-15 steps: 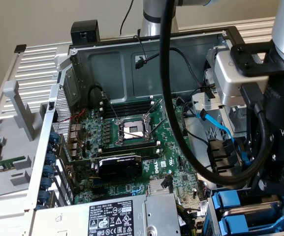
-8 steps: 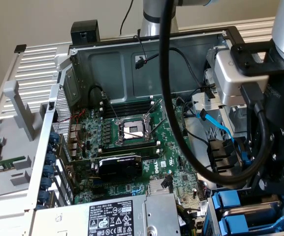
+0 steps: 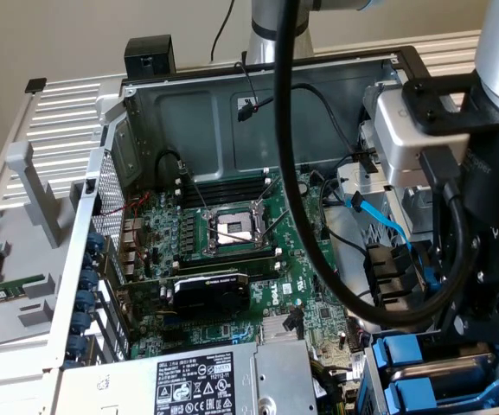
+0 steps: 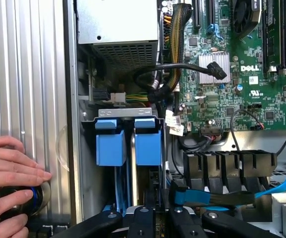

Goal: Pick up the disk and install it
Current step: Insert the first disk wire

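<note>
Two blue plastic carriers stand side by side in the drive bay at the case's corner. The disk point(image 4: 147, 141) is the one nearer the motherboard, edge-on, with its blue handle point(image 3: 402, 354) at the bay's mouth. My gripper point(image 4: 158, 215) hangs over the far end of this disk, jaws drawn close together on its edge. In the exterior view the gripper point(image 3: 474, 341) sits low at the right, just above the bay. The second carrier point(image 4: 109, 144) sits beside the disk, towards the case wall.
A person's hand point(image 4: 9, 168) rests on a blue-ringed knob point(image 4: 33, 196) on the ribbed surface outside the case wall. The grey power-supply box point(image 3: 223, 380) borders the bay. Black cables point(image 4: 182, 69) lie beside it, over the motherboard point(image 3: 232, 259), and a blue data cable lies over the black plastic brackets.
</note>
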